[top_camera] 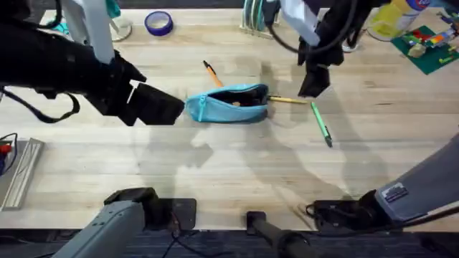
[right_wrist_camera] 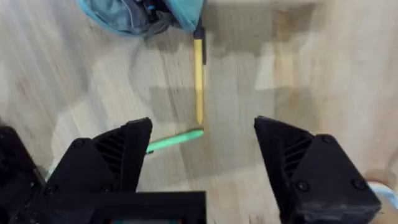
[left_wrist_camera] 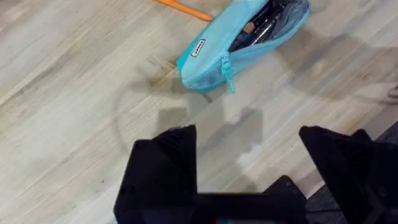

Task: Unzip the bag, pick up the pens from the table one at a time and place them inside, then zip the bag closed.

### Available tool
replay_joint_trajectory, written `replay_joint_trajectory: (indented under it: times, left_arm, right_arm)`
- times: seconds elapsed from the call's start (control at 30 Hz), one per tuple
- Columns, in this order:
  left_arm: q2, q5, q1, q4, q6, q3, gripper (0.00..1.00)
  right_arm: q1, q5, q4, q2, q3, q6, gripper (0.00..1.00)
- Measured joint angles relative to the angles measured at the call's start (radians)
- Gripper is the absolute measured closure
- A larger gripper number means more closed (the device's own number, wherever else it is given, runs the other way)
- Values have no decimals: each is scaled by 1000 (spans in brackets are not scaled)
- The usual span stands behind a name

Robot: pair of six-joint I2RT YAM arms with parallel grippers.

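The light blue bag (top_camera: 229, 102) lies unzipped in the middle of the table (top_camera: 215, 165), its dark inside showing (left_wrist_camera: 261, 28). An orange pen (top_camera: 211, 72) lies just behind the bag (left_wrist_camera: 183, 9). A yellow pen (top_camera: 288, 100) lies against the bag's right end (right_wrist_camera: 198, 74). A green pen (top_camera: 321, 125) lies to the right of it (right_wrist_camera: 176, 139). My left gripper (top_camera: 161, 106) hovers open just left of the bag, holding nothing (left_wrist_camera: 245, 155). My right gripper (top_camera: 313, 84) hangs open above the yellow pen's free end (right_wrist_camera: 202, 155).
A roll of blue tape (top_camera: 158, 23) and a clear rack (top_camera: 252, 18) stand at the back. Coloured bricks on a green plate (top_camera: 429, 44) sit at the back right. A metal tray (top_camera: 18, 172) lies at the left edge.
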Motion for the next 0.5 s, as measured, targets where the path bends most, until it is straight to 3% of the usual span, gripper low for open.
replay_joint_trajectory:
  times: [0.3,0.5]
  left_arm:
    - [0,0,0,0,0,0,6]
    - [0,0,0,0,0,0,5]
  right_arm:
    - [0,-4,203,0,-212,7,7]
    - [8,-4,300,0,-280,8,6]
